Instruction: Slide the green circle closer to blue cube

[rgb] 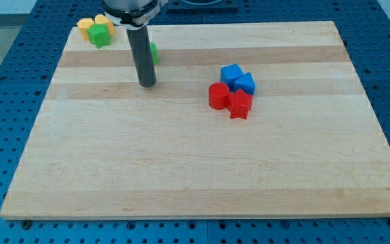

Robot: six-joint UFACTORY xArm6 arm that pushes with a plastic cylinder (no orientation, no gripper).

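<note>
Green circle [154, 52] (half-hidden) behind tool [147, 84]

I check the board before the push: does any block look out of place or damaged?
Nothing looks damaged. Only the green circle is mostly hidden behind my rod; my tip sits just below it. Blue cube stays grouped with red blocks.

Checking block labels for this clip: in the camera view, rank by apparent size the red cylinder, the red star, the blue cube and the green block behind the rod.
1. Red cylinder and red star: look alike, unranked.
2. Blue cube: slightly smaller.
3. Green block: smallest showing, but the rod hides most of it, so its true size is unsure.
</note>
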